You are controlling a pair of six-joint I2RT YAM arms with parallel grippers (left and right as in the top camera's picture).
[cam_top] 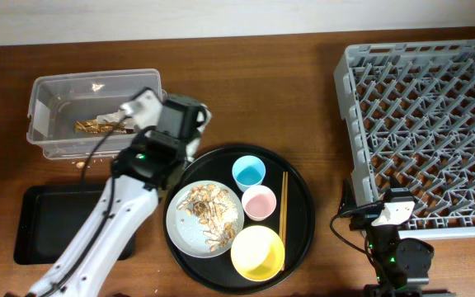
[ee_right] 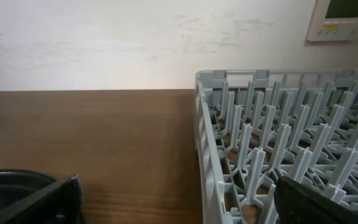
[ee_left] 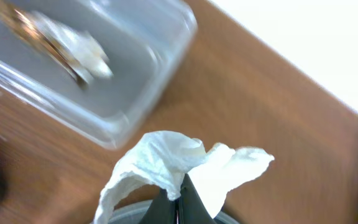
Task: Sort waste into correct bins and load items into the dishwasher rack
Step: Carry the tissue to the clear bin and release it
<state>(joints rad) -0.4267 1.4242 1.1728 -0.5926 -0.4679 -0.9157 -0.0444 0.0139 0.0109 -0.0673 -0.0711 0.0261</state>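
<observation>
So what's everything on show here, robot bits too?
Light-grey plastic lattice dishwasher rack: one, right side.
Clear rectangular plastic tub: one, far left.
White-and-gold snack wrapper: one, inside the tub.
Shallow black rectangular tray: one, near left.
Large round black tray: one, centre.
Grey round plate: one, on round tray.
Brown-beige food scraps: several, on the plate.
Small light-blue cup: one, round tray.
Small pink cup: one, round tray.
Yellow bowl: one, round tray.
Thin wooden chopsticks: pair, round tray.
Crumpled white paper: one, held by the robot.
Left tool: black, shut on paper, beside tub.
Right tool: black, open, near rack.
</observation>
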